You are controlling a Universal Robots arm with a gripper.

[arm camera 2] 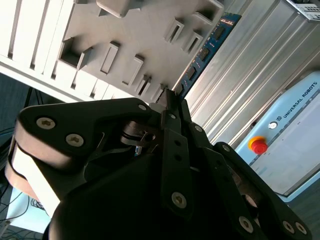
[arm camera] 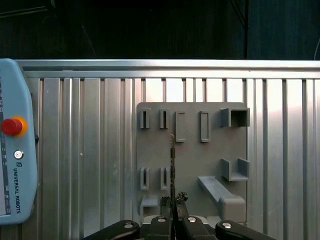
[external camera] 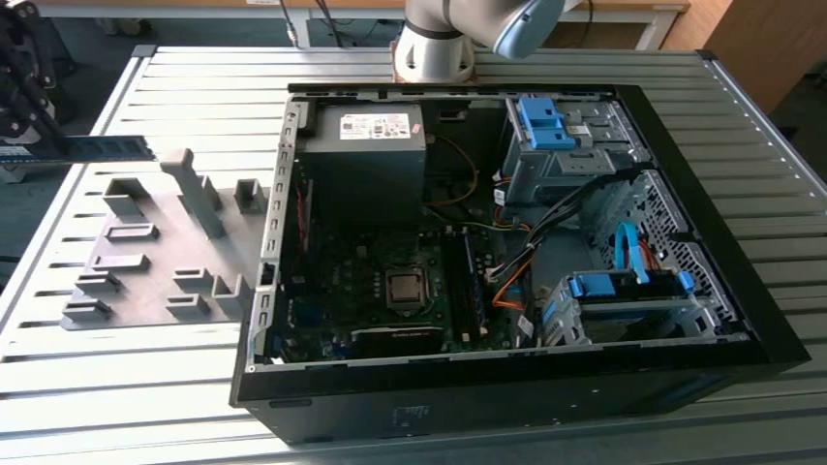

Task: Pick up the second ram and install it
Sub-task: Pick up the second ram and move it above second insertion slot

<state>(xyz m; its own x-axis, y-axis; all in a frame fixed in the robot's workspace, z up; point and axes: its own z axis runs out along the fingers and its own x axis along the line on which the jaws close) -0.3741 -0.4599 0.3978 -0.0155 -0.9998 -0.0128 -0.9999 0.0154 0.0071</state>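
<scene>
The second ram (external camera: 101, 147), a thin stick with a blue label and black chips, hangs level in the air above the table's far left corner in the exterior view. My gripper (external camera: 18, 136) is shut on it near its middle. In the second wrist view the ram (arm camera 2: 206, 50) sticks out past the gripper (arm camera 2: 170, 97), over the grey holder plate (arm camera 2: 145, 35). The first wrist view shows the ram (arm camera: 172, 160) edge-on, running up from the gripper (arm camera: 173, 201) above the holder plate (arm camera: 192, 155).
An open black computer case (external camera: 723, 291) lies on the slatted metal table (external camera: 130, 387), its motherboard (external camera: 387, 291) and memory slots (external camera: 474, 281) exposed. The grey holder plate (external camera: 155, 252) with raised blocks sits to the exterior view's left of the case. A teach pendant (arm camera: 15, 150) lies beside the plate.
</scene>
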